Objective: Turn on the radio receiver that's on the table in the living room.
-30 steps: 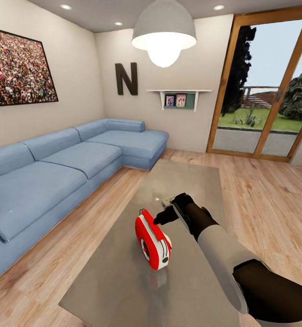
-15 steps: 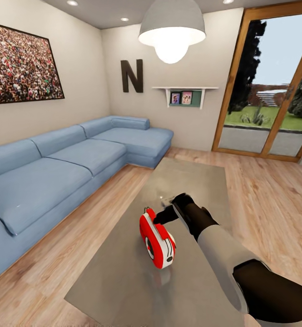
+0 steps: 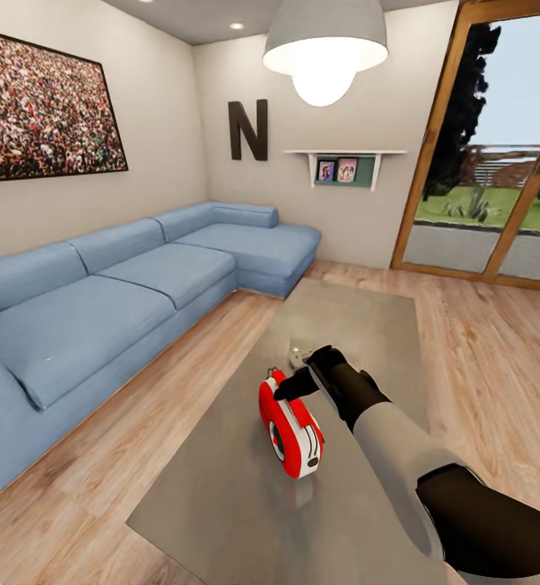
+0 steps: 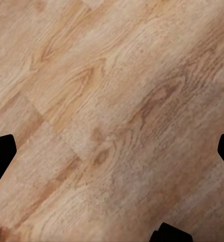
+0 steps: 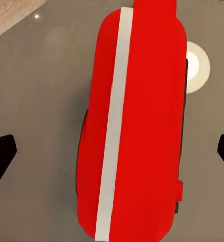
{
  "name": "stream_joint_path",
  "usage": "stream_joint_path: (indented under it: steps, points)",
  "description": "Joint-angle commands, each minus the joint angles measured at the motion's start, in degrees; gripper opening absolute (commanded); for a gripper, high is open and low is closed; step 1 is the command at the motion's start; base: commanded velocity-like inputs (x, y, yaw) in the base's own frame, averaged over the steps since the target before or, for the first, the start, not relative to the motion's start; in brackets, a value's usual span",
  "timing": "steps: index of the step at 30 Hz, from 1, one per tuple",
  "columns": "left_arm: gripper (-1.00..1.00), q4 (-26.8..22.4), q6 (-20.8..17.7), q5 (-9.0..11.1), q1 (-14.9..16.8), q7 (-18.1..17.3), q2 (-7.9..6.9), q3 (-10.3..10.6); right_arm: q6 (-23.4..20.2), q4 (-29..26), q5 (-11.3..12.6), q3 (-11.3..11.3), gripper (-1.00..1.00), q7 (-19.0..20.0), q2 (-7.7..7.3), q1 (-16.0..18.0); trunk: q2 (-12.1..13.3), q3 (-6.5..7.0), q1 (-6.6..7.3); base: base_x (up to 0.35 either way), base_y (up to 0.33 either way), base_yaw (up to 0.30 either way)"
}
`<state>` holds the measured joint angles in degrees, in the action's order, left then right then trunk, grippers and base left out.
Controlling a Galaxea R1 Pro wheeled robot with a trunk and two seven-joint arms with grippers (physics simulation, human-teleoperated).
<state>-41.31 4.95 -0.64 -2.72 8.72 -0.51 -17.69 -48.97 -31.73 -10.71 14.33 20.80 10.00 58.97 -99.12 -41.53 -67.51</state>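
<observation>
The red radio receiver (image 3: 292, 426) with its white edge band stands on edge near the middle of the glossy grey table (image 3: 359, 325). My right gripper (image 3: 292, 374) hovers just above the radio's top end, one dark finger (image 3: 286, 390) overlapping the handle area; I cannot tell whether it touches. In the right wrist view the radio (image 5: 137, 126) lies straight below, between the wide-apart fingertips (image 5: 1, 156) of the open right gripper (image 5: 112, 154). My left gripper (image 4: 112, 151) is open over bare plank floor (image 4: 112, 101), holding nothing.
A blue corner sofa (image 3: 140, 301) runs along the table's left side with a strip of wood floor (image 3: 180, 390) between them. Wood-framed glass doors (image 3: 497, 162) stand at the back right. A white pendant lamp (image 3: 325, 49) hangs above the table's far end.
The whole head view has shifted, so the camera moved. The radio now sits closer under my right gripper's fingers than a second ago. It still stands the same way on the table.
</observation>
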Motion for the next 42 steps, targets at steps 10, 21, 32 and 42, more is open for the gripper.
stream_joint_path:
  steps: [10, 21, 32, 42]
  points:
    - [1.00, 0.0, 0.0, 0.0, 0.0, 0.0, -0.01, 0.0, 1.4, 0.1, 0.4, -0.4, 1.00, -6.7, 0.00, 0.0, 0.0, -0.01, 0.00, 0.000, 0.000, 0.001]
    - [1.00, 0.0, 0.0, 0.0, 0.0, 0.0, -0.02, -0.1, 1.4, 0.1, 0.4, -0.3, 1.00, -8.0, 0.00, 0.0, 0.0, -0.01, 0.00, 0.000, 0.000, 0.000]
    - [1.00, 0.0, 0.0, 0.0, 0.0, 0.0, -0.02, 0.0, 1.4, 0.2, 0.5, -0.2, 1.00, -7.9, 0.00, 0.0, 0.0, -0.65, 0.00, 0.000, 0.000, 0.059]
    - [1.00, 0.0, 0.0, 0.0, 0.0, 0.0, -0.02, -0.1, 1.4, 0.4, 0.7, -0.3, 1.00, -7.9, 0.00, 0.0, 0.0, -1.14, 0.00, 0.000, 0.000, 0.057]
